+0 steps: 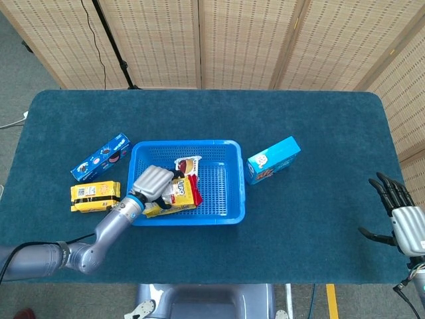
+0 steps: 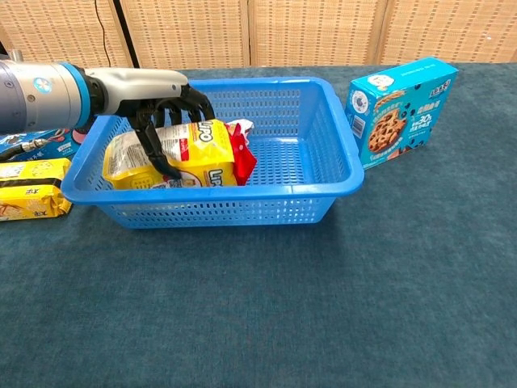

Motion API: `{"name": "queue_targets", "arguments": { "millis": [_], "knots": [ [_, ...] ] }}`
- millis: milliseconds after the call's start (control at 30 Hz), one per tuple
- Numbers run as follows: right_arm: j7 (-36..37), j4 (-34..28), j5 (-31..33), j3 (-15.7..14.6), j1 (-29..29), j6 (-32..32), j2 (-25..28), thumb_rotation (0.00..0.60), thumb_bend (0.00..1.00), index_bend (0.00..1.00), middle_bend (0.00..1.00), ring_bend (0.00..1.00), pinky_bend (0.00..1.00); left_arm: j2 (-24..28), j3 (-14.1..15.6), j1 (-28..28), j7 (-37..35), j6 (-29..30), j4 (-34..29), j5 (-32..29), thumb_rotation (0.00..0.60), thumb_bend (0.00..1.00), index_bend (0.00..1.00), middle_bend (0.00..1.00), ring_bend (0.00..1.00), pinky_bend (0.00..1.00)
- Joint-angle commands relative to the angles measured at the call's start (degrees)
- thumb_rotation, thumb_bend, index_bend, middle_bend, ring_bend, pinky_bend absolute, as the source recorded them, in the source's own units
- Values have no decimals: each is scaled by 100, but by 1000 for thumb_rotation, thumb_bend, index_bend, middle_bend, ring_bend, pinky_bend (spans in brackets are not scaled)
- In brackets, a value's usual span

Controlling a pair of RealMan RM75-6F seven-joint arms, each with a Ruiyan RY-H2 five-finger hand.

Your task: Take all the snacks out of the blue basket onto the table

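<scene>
Yellow bag (image 2: pixel 174 153) gripped, left hand (image 2: pixel 166 113) (inside basket (image 2: pixel 242 206))

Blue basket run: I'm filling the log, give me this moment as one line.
left hand: grips yellow snack bag, tilted up | blue basket: white packet inside | right hand: open, idle at table edge

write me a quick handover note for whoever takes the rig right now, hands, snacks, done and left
Left hand: fingers curled around the yellow snack bag, which is tilted up inside the blue basket, not yet clear of the rim.
Right hand: open, holding nothing, near the table's right edge.
Done: the Oreo box and yellow packet lie on the table left of the basket; the blue cookie box stands to its right.
Left: lift the yellow bag out, then the small white and red packet behind it.
</scene>
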Motion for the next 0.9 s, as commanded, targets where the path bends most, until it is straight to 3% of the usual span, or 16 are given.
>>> {"name": "queue_targets", "arguments": {
  "millis": [33, 200, 400, 667, 900],
  "knots": [
    [0, -17, -14, -5, -7, 17, 7, 600, 0, 0, 0, 0, 59, 346, -220, 286, -554, 228, -248, 574, 600, 235, 493, 466, 504, 629],
    [-29, -52, -57, -19, -11, 49, 15, 600, 0, 0, 0, 0, 59, 1062, -373, 768, -1457, 546, -625, 1553, 600, 235, 495, 467, 504, 629],
    [-105, -111, -141, -49, -15, 101, 24, 600, 0, 0, 0, 0, 59, 1800, -234, 1292, -2422, 768, -836, 2617, 600, 236, 496, 467, 502, 629],
    [-253, -204, -197, -69, -25, 145, 26, 600, 0, 0, 0, 0, 59, 2499, 629, 2194, -4333, 1612, -370, 4831, 600, 236, 496, 467, 499, 629],
    [-383, -282, -240, -92, -21, 144, 13, 600, 0, 0, 0, 0, 59, 2433, 1220, 2813, -5056, 2366, 584, 5612, 600, 235, 496, 467, 492, 629]
  ]
}}
